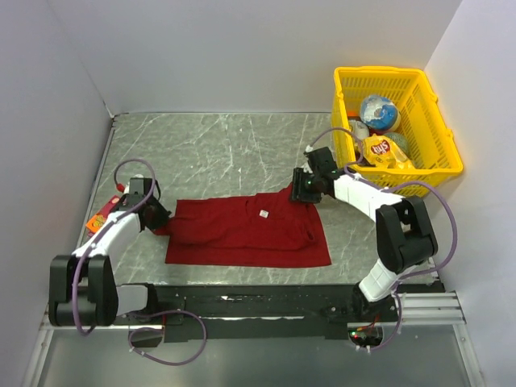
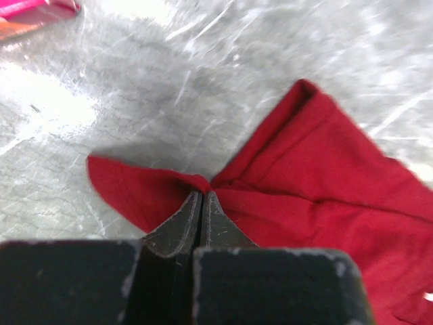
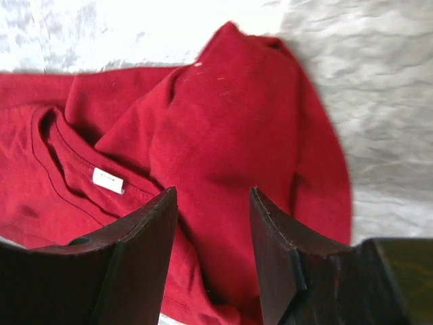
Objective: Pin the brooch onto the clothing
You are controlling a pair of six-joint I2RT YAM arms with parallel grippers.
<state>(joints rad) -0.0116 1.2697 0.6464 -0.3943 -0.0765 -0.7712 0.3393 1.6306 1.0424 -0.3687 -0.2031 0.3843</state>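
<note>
Top cam first: the clothing [image 1: 250, 234] lies on the table [image 1: 218, 145] with its long axis running left to right, and the right end is rumpled. The left gripper [image 1: 159, 218] is at its left end and the right gripper [image 1: 301, 192] is at the far right corner. My guess is they're there to pull it flat for pinning. The white speck mid-shirt looks like the label [image 1: 263, 214], so I'd say the neck end points toward the right arm. I can't spot the brooch in any view. An orange packet [image 1: 97, 219] sits beside the left arm and a yellow basket [image 1: 442, 121] is off to the right. Left wrist cam: the jaws are pinched tight on a bunched bit of the red fabric, with a flap sticking out left. Right wrist cam: the fingers stand apart over a raised fold, gripping nothing, and the neck opening is just left of them.
</note>
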